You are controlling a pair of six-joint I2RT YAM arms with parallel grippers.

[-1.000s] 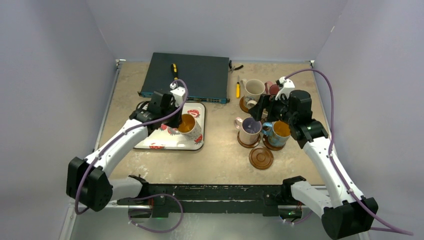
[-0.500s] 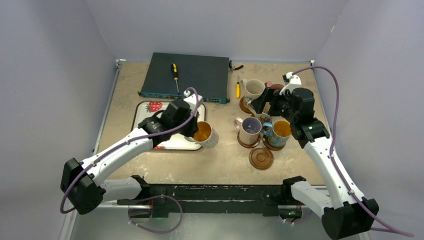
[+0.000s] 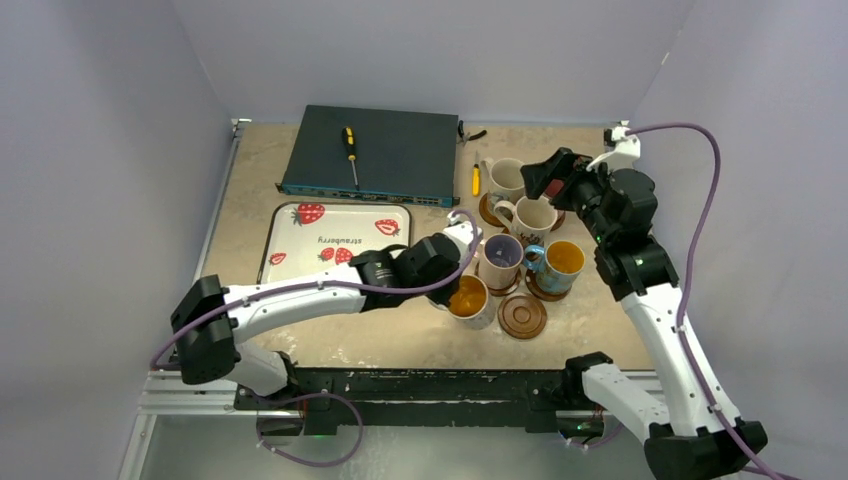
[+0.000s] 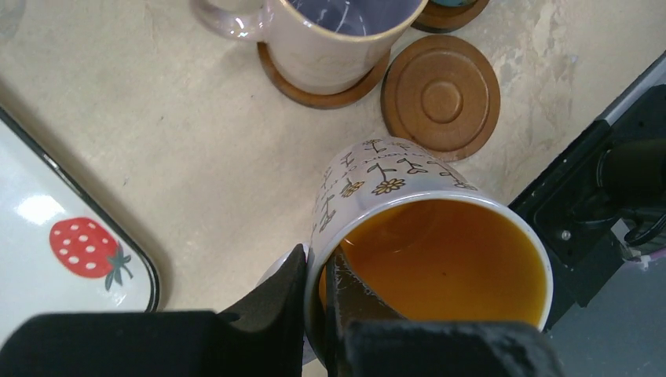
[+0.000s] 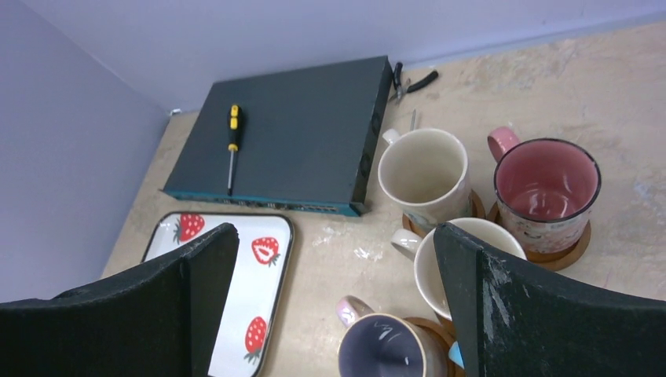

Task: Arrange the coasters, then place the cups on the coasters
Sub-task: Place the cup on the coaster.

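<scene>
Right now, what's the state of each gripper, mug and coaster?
Left gripper: shut on floral mug.
Floral mug: held tilted beside bare coaster.
Right gripper: open, empty.
Bare coaster: unoccupied.
Purple mug: upright on coaster.
Blue mug: upright on coaster.
Pink mug: upright on coaster.
Rear cream mug: upright on coaster.
Front cream mug: upright, base hidden.

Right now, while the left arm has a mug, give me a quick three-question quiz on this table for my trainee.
1. True or false: the left end effector is clamped on the rim of the flowered mug.
2. What lies on top of the dark flat box? A) a screwdriver B) a spoon C) a plate
3. In the overhead view, how many coasters carry no mug?
Key: 1 true; 2 A; 3 one, the bare coaster nearest the arm bases.
</scene>
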